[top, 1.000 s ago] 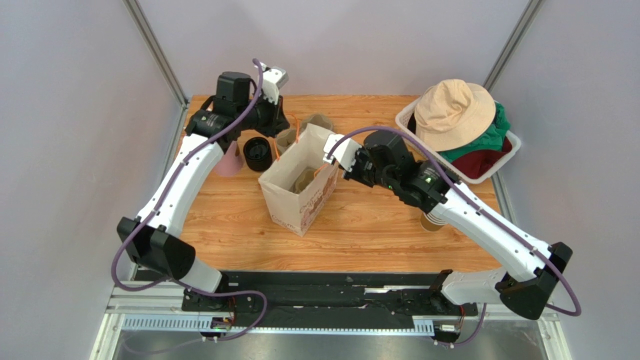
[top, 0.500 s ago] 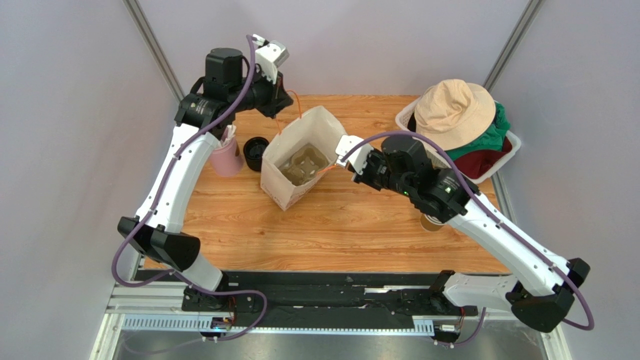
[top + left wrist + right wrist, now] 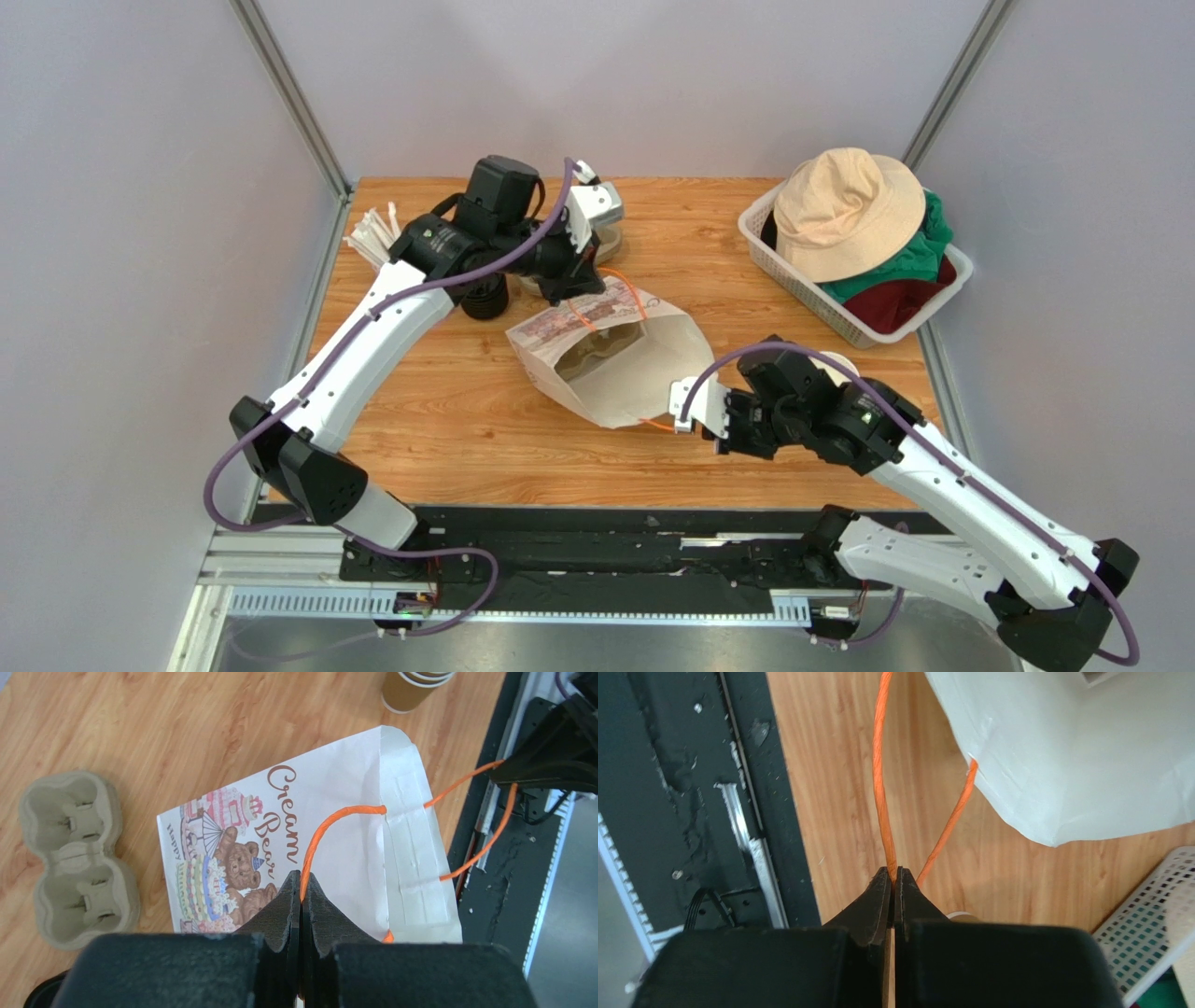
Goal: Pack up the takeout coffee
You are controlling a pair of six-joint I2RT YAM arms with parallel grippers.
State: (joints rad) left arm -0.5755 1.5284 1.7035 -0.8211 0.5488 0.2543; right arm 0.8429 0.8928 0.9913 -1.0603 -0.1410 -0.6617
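Our left gripper (image 3: 300,882) is pinched tight on the far handle (image 3: 337,815), an orange cord that loops up from between the closed jaws. Our right gripper (image 3: 892,875) is likewise clamped on the near handle (image 3: 882,777), and both strands of that cord run from its fingertips to the bag (image 3: 631,385). The bag is white paper printed with a teddy bear, a cake and the words "Cream Bear". It leans over rather than standing upright, its mouth drawn out between the two grippers. We cannot tell where the takeout coffee is: from above, the bag's mouth shows only a brownish shape that we cannot make out.

Everything rests on a wooden table (image 3: 463,406) with a black rail (image 3: 631,521) along its near edge, closed in by pale grey walls (image 3: 126,210) and metal posts (image 3: 288,91).

We count:
- two arms and two handles;
- one bag;
- one pulp carrier (image 3: 70,854) with two wells, on the wood near the bag but apart from it;
- one stack of brown cups (image 3: 414,682);
- one white basket (image 3: 793,287) at the far right, holding one beige hat (image 3: 842,210) over green and red cloth;
- one bundle of white sticks (image 3: 368,231) at the far left.

Only the left wrist view shows the print, the carrier and the cup stack clearly, with the right gripper holding its cord beyond the bag. Only the top view shows the whole hat and the sticks. The right wrist view catches a corner of the basket with some of the hat and green cloth.
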